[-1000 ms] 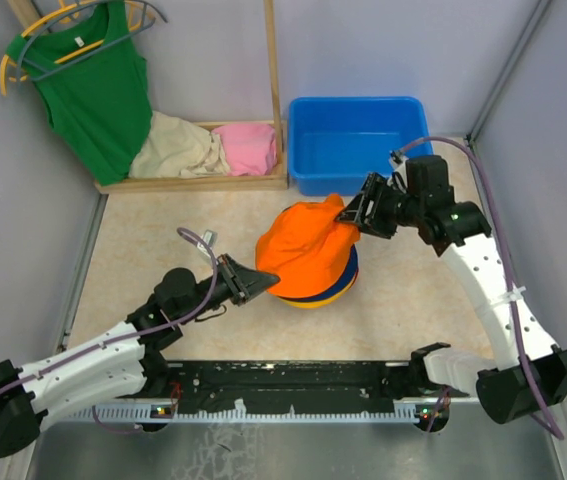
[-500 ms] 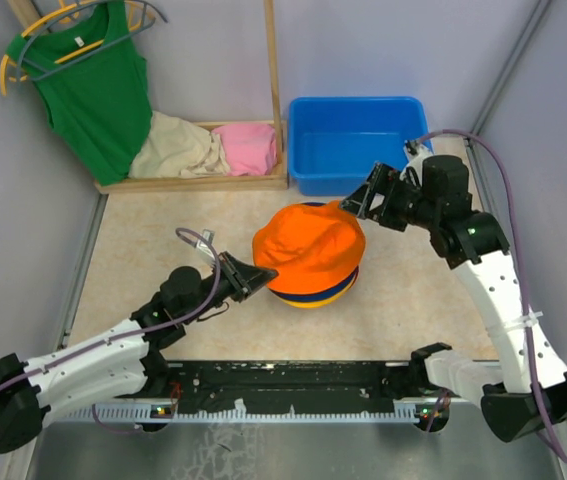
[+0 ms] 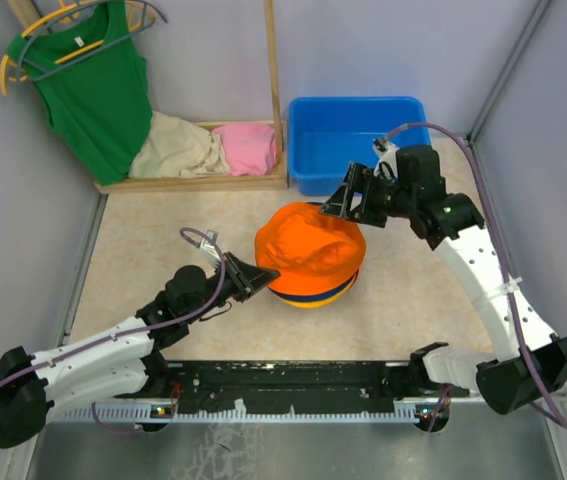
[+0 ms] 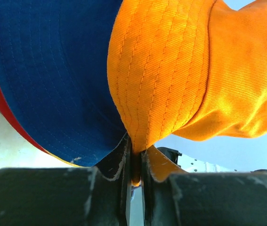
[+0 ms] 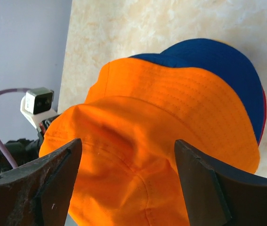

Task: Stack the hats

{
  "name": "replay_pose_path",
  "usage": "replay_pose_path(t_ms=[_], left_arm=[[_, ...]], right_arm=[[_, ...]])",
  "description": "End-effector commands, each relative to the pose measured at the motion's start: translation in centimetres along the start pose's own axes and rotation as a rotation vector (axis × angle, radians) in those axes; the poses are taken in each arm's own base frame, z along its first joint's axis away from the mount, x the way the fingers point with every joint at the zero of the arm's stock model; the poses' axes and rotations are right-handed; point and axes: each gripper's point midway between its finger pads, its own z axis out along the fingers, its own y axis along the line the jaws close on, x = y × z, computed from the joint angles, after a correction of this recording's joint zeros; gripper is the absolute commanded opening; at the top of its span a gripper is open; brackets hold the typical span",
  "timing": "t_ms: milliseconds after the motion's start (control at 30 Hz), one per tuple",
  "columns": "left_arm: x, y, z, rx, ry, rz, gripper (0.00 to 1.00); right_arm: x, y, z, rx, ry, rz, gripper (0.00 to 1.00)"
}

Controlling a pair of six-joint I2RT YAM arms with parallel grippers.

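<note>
The bright orange hat [image 3: 308, 245] lies on top of a stack in the middle of the table, over the navy blue hat [image 3: 313, 290] and a yellow-orange brim [image 3: 313, 302]. A red brim edge [image 4: 1, 101] shows in the left wrist view. My left gripper [image 3: 259, 275] is shut on the orange hat's brim [image 4: 142, 117] at the stack's left side. My right gripper [image 3: 338, 203] is open and empty just above the hat's far right edge; its fingers [image 5: 60, 165] stand wide apart over the orange crown [image 5: 138, 179].
A blue bin [image 3: 358, 140] stands behind the stack. A wooden rack [image 3: 273, 90] at the back left holds beige [image 3: 173, 150] and pink [image 3: 246, 147] folded clothes and a green tank top [image 3: 98, 85] on a hanger. Grey walls close in left and right.
My right gripper let go of the orange hat's far edge, opened, and moved left. The hat dropped flat onto the stack. My left gripper stayed shut on the brim.
</note>
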Motion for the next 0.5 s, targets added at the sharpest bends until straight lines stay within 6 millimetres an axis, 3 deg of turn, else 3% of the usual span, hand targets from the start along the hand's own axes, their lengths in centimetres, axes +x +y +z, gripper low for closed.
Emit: replay_pose_path(t_ms=[0, 167, 467], left_arm=[[-0.5, -0.2, 0.0, 0.015, -0.019, -0.015, 0.16], [-0.6, -0.1, 0.2, 0.010, -0.015, -0.017, 0.16], [-0.6, 1.0, 0.7, -0.043, 0.013, -0.032, 0.16]], right_arm=[[-0.7, 3.2, -1.3, -0.072, 0.001, -0.115, 0.78], [-0.6, 3.4, -1.4, -0.045, 0.016, -0.164, 0.74], [1.0, 1.8, 1.2, 0.080, 0.096, -0.254, 0.76]])
